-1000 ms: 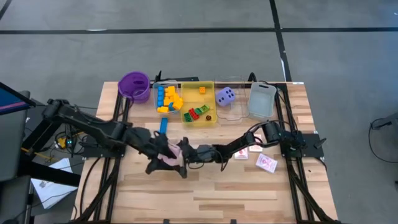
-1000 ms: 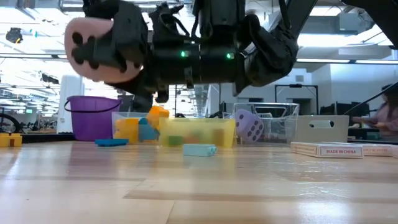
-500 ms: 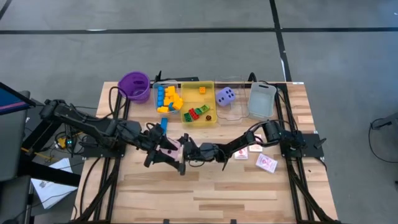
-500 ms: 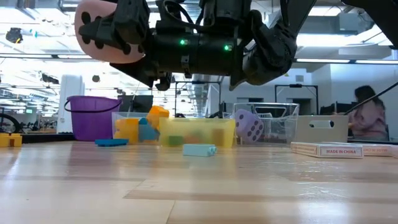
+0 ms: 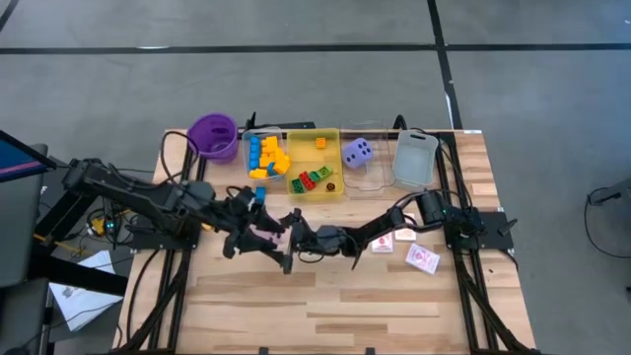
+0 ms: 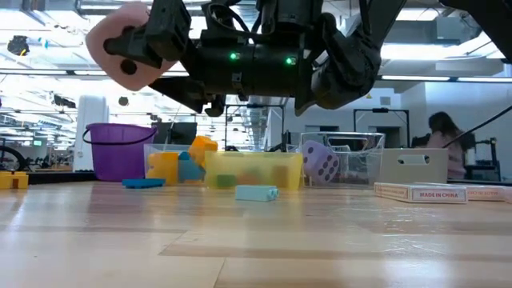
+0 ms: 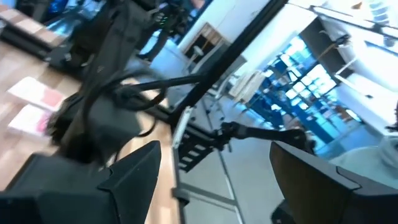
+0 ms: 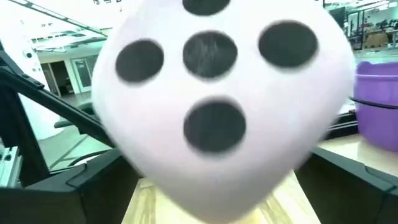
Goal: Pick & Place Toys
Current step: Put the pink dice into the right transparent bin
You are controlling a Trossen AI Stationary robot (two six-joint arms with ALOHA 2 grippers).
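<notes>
Change: Compared with 1 s earlier, the pink die [image 6: 120,46] sat higher and more tilted in the low view, and the left gripper [image 5: 246,225] had shifted away from the table's near edge, toward the trays.
Right gripper [image 5: 286,237]: it was over the middle of the table, pinching the pink die [image 5: 268,230] well clear of the wood.
Pink die: it stuck out past the right gripper's tips and filled the right wrist view [image 8: 214,106], showing 5 black pips.
Left gripper: it was above the die. Its fingers [image 7: 134,177] were spread with nothing between them.
Purple die [image 5: 357,151]: it lay in the clear tray [image 5: 375,182], on the far side of the right gripper.
Yellow tray [image 5: 306,148]: it stood beyond both grippers, holding red, green and orange blocks [image 5: 314,179].
Yellow and blue blocks [image 5: 266,156]: they were piled in a second clear tray, touching the yellow tray's side and beyond the left gripper.
Blue block [image 5: 258,197]: it lay loose on the wood, just beyond the left gripper.
Cards [image 5: 422,258]: 3 lay behind the right gripper, beside its arm.
Purple cup [image 5: 213,136]: it stood at the far corner, well apart from the left gripper.
Grey tray [image 5: 415,158]: it stood just beyond the right arm's elbow.
Person [image 6: 444,144]: 1 was in the room behind the table.
</notes>
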